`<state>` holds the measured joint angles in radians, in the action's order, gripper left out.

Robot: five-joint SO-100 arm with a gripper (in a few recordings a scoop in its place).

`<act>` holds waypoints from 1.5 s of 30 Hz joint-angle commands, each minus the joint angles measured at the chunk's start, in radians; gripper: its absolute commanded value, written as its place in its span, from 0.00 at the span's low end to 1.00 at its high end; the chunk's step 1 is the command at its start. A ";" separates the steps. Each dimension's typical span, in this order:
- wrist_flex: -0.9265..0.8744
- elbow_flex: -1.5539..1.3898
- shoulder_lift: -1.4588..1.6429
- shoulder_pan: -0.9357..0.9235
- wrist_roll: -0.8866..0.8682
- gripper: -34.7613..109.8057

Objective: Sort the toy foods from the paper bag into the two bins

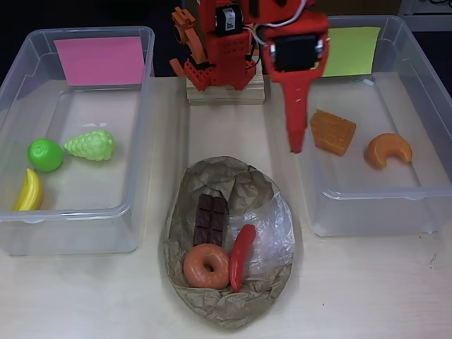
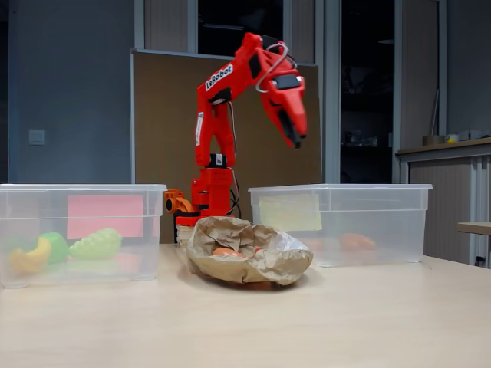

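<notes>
my pincer (image 1: 296,145) hangs partly open and empty over the yellow-labelled bin's (image 1: 424,194) left edge. the chili (image 1: 241,257) lies in the paper bag (image 1: 233,311) at the table's front-middle, long axis front-to-back, beside the donut (image 1: 206,266).

Overhead, the paper bag (image 1: 229,272) lies open on the table (image 1: 367,289), between the two bins and nearer the front edge. In it, the chocolate bar (image 1: 210,219) sits behind the donut (image 1: 206,266), with the chili (image 1: 241,257) to their right. The left bin (image 1: 78,212) holds the apple (image 1: 45,154), grapes (image 1: 90,145) and banana (image 1: 30,191). The right bin (image 1: 367,205) holds the waffle (image 1: 332,132) and, to its right, the croissant (image 1: 388,150). The gripper (image 1: 296,145) hangs above that bin's left wall.
</notes>
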<state>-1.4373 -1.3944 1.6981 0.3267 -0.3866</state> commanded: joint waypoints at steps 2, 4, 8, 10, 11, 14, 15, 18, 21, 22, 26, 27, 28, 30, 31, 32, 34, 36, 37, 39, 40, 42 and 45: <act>0.098 -0.029 -0.043 -0.132 -0.067 0.33; 0.192 -0.064 -0.081 -0.175 -0.160 0.32; 0.413 -0.152 -0.150 -0.187 -0.436 0.31; 0.407 -0.160 -0.179 -0.179 -0.680 0.31; 0.379 -0.163 -0.195 -0.176 -0.778 0.31; 0.436 -0.179 -0.236 -0.187 -0.922 0.31; 0.425 -0.181 -0.249 -0.189 -1.014 0.31; 0.353 -0.176 -0.291 -0.181 -1.299 0.31; 0.327 -0.158 -0.348 -0.155 -1.453 0.31; 0.325 -0.153 -0.365 -0.147 -1.489 0.31; 0.345 -0.104 -0.436 -0.123 -1.545 0.33; 0.345 -0.081 -0.459 -0.117 -1.540 0.34; 0.347 -0.058 -0.477 -0.112 -1.522 0.34; 0.350 -0.012 -0.517 -0.106 -1.493 0.36; 0.350 0.011 -0.535 -0.104 -1.483 0.37; 0.350 0.034 -0.552 -0.103 -1.473 0.38; 0.350 0.067 -0.581 -0.103 -1.453 0.40; 0.351 0.092 -0.607 -0.107 -1.427 0.42; 0.353 0.100 -0.618 -0.109 -1.417 0.42; 0.359 0.109 -0.638 -0.115 -1.405 0.42; 0.365 0.110 -0.646 -0.118 -1.402 0.42; 0.383 0.112 -0.660 -0.121 -1.393 0.42; 0.396 0.127 -0.687 -0.123 -1.387 0.42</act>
<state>-1.0462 -1.2993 1.0002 0.1933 -1.7733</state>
